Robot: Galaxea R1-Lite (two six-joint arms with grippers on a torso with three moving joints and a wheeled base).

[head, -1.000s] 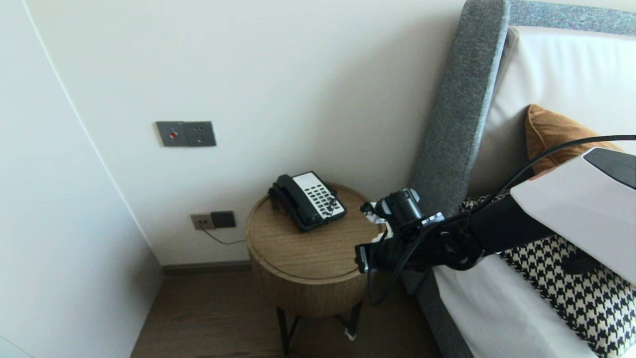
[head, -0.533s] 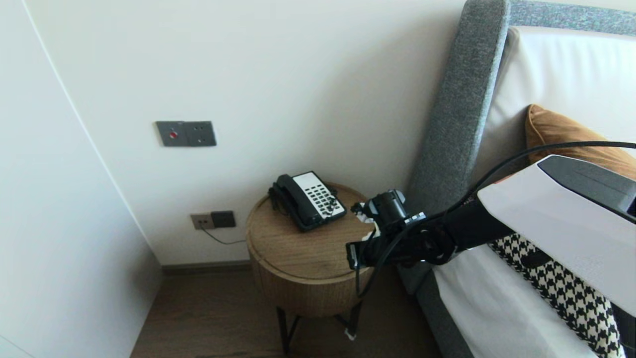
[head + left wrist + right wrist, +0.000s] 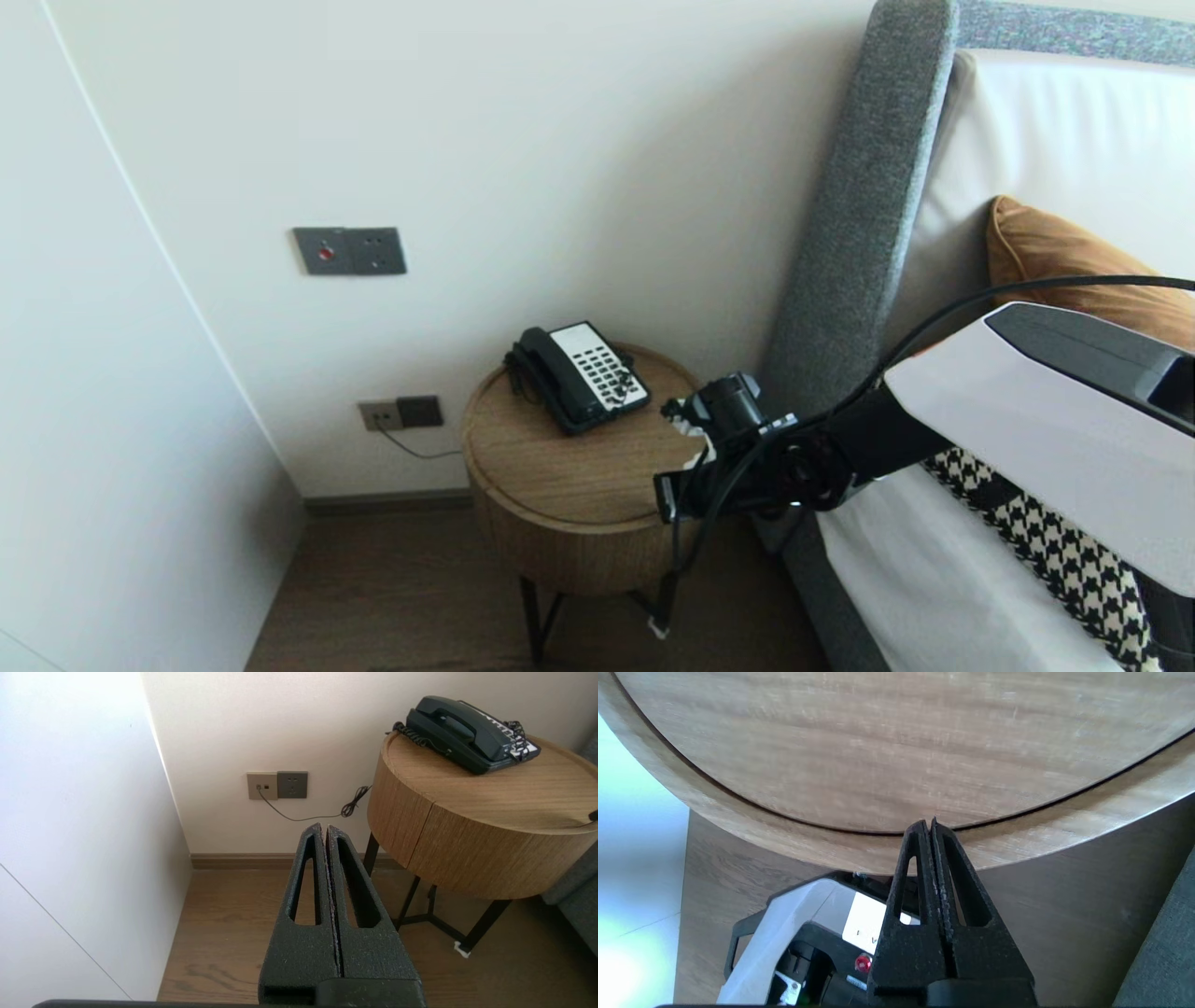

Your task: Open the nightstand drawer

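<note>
The left gripper (image 3: 324,828) is being kept parked low over the wooden floor (image 3: 224,933), short of the table. Its fingers are pressed together on nothing and are aimed towards the wall sockets (image 3: 278,785).

A little farther out, the right gripper (image 3: 930,823) is being held over the near rim of the round wooden table (image 3: 738,816). Its two fingers are likewise pressed together with nothing pinched between them. Whether the tips are touching the wood cannot be told.

The step in hand is being judged as an approach to the table's near edge, with the top not yet crossed. Beyond the fingertips, the bare middle of the top is being left free. On the far part of the top, close to the wall, the black telephone (image 3: 579,375) is being left untouched. Its handset is resting in the cradle, well apart from the gripper.

For any move farther in, clearance over the rim is being called for. The fingers would also have to be spread before anything on the top could be taken.

As to pose, the right arm is being stretched from the robot's right across the edge of the bed (image 3: 915,579). The white upper section is nearest and the dark forearm lies beyond it. The wrist is being bent so that the fingers are pointed downward at the table's edge, just in front of the grey headboard (image 3: 859,233).
</note>
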